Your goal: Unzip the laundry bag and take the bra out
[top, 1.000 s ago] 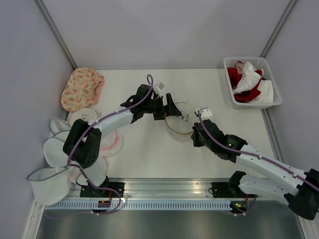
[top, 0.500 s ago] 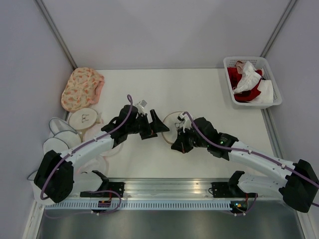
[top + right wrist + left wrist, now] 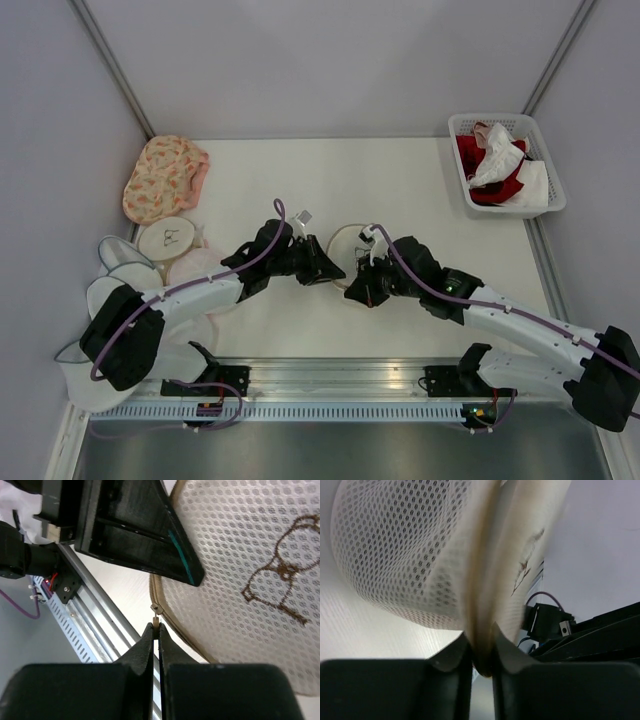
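Several laundry bags; one basket of clothes.

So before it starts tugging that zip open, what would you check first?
1. Left fingers clamped on the laundry bag rim: ok.
2. Right fingers pinching the zipper pull: ok, it looks caught at their tips.
3. Correct bag, bra icon on top: ok.
4. Zip opened: not ok, the visible stretch looks closed.
5. Bra inside: cannot tell through the mesh.
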`<state>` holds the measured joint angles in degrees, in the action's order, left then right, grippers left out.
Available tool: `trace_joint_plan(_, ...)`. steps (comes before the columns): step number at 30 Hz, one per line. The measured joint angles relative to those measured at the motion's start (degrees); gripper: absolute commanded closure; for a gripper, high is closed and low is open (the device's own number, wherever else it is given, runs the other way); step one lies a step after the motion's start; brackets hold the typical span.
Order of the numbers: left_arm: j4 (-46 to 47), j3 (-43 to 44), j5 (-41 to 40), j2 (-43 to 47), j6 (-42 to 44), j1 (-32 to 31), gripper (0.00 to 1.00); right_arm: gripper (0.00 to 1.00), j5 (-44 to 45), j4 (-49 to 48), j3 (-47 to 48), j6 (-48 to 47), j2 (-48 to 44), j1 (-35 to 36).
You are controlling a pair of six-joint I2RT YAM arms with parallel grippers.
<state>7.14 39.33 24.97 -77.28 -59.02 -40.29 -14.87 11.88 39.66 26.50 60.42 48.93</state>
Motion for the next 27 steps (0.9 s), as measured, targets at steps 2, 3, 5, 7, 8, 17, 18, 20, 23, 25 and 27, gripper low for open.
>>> trace_joint_plan(2,0.3,0.0,0.0,0.1,-0.1,0.0,0.94,1.0,1.6,1.2,0.0,-0.2,-0.4,0.1)
trace_joint_plan(3,0.2,0.0,0.0,0.1,-0.1,0.0,0.96,1.0,2.6,2.2,0.0,-0.3,-0.5,0.1)
trace_joint_plan(5,0.0,0.1,-0.2,0.1,0.0,-0.1,0.98,1.0,5.3,4.9,0.3,-0.5,-0.5,0.4)
trace_joint_plan(7,-0.3,0.2,-0.7,0.1,0.0,-0.1,0.98,0.99,8.3,8.4,0.9,-0.5,-0.5,0.8)
trace_joint_plan(8,-0.6,0.3,-0.9,0.1,0.0,-0.1,0.98,1.0,10.3,10.1,1.3,-0.3,-0.5,0.9)
trace_joint_plan(17,-1.2,1.9,-1.1,0.0,0.2,0.1,0.95,1.0,30.9,21.3,2.8,2.9,0.1,1.1)
trace_joint_plan(18,-1.1,2.0,-1.0,0.0,0.2,0.1,0.83,1.0,33.1,21.7,2.8,3.4,0.7,1.1)
trace_joint_plan(20,-0.8,2.0,-0.7,0.0,0.3,0.1,0.77,1.0,37.1,22.3,3.0,4.3,2.4,1.1)
trace_joint_plan(23,0.0,2.0,0.5,-0.1,0.7,0.1,0.56,1.0,42.2,23.4,3.2,5.5,4.9,1.0)
trace_joint_plan(25,0.3,2.0,1.0,-0.2,1.2,0.1,0.28,1.0,45.0,24.4,3.2,6.4,5.9,1.0)
trace_joint_plan(27,0.1,2.0,0.7,-0.2,2.1,0.1,0.15,0.99,46.8,25.0,3.2,7.1,6.1,0.9)
